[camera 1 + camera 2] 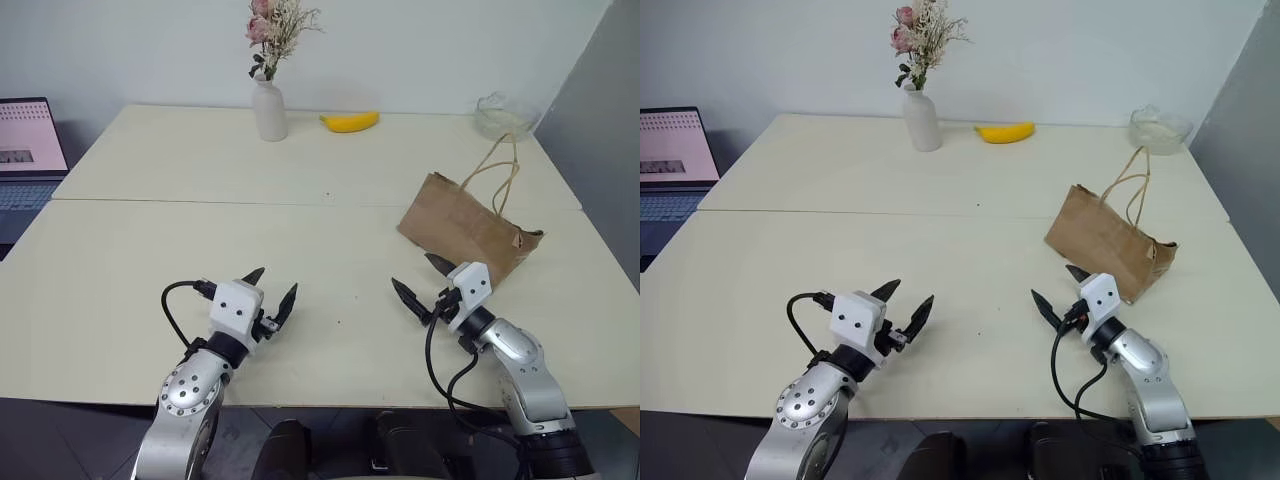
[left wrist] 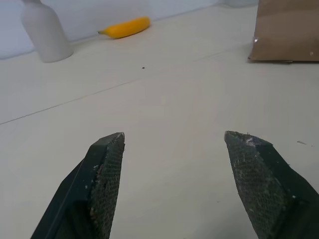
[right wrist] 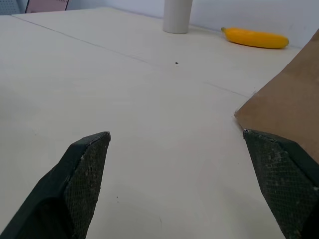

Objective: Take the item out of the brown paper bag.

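Right fingers: spread wide, holding nothing; the upper tip sits just beside the bag's near corner, not touching.
Left fingers: released, empty, low over the bare table, well apart from the bag.
Bag: lying crumpled at 1 o'clock from the right fingers, handles looped toward 12.
Item: not visible; presumably inside the bag, place unknown.
Banana: far edge at 12 o'clock, beside the vase; it could be mistaken for the item.
Risk, slide: a one-handed reach may push the light bag toward the 3 o'clock edge.
Risk, mouth: the flattened opening may block entry.
Risk, grip: the fingers may pinch paper instead.
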`<action>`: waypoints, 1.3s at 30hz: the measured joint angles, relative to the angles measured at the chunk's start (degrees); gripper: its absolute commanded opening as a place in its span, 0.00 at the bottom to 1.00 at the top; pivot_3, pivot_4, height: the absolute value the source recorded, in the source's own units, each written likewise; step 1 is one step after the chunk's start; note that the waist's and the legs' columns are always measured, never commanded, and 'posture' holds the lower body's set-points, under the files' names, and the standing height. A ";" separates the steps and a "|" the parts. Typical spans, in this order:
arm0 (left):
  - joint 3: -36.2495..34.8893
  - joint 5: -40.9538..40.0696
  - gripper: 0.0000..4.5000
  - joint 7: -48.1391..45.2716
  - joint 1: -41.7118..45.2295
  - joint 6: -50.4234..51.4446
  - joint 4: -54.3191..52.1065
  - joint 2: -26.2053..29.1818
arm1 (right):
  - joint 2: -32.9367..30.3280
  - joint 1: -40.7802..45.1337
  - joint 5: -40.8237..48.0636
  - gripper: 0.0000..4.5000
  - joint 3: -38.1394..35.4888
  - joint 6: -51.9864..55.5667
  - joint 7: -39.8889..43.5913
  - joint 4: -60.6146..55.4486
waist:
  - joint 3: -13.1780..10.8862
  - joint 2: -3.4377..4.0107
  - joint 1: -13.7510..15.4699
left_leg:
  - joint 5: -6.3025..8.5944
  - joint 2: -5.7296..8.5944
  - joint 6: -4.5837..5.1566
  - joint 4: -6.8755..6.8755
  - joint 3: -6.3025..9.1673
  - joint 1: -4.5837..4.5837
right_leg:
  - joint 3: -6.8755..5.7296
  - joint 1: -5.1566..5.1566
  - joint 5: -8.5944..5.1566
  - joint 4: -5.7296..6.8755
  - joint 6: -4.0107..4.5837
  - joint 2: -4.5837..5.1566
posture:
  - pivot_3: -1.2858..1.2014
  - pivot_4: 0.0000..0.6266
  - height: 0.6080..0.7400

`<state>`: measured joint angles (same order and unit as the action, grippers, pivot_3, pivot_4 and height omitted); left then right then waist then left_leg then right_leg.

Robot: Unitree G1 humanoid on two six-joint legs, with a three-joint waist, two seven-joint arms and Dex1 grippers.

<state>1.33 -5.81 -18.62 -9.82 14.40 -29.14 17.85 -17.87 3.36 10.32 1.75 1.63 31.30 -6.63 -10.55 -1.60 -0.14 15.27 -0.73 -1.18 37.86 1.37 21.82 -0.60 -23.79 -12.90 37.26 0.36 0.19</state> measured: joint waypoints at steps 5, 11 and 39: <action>-2.34 -6.96 0.75 -5.76 4.14 1.06 -1.99 2.97 | -0.58 -0.40 -0.02 1.00 -0.91 -0.13 -0.54 -2.43 | -0.01 0.01 0.01 | 0.00 0.00 0.00 0.00 -0.01 0.02 | 0.00 -0.01 0.00 0.01 0.00 0.00 | 0.52 0.24 1.00; -3.32 -17.03 0.75 -13.40 20.62 8.31 -2.57 8.16 | -3.92 -2.62 0.06 1.00 -8.90 0.42 -4.57 -14.59 | 0.03 0.02 0.23 | 0.00 0.10 0.00 0.03 -0.04 0.07 | 0.00 0.08 0.01 -0.14 -0.04 -0.18 | 0.52 0.24 1.00; 0.51 -25.73 0.75 -21.40 30.07 16.00 -1.04 10.57 | -12.51 27.83 13.56 1.00 -18.69 35.87 -14.60 -4.31 | 0.01 0.05 -0.15 | -0.01 0.08 0.02 0.04 -0.13 0.10 | 0.04 0.05 0.02 -0.08 -0.02 -0.25 | 0.52 0.24 1.00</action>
<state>1.84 -31.54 -40.03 20.26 30.40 -30.18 28.41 -30.38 31.19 23.88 -16.94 37.50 16.70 -10.94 -10.54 -1.55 -0.28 15.27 -0.65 -1.16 37.90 1.24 21.92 -0.56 -23.74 -12.88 37.18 0.35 -0.06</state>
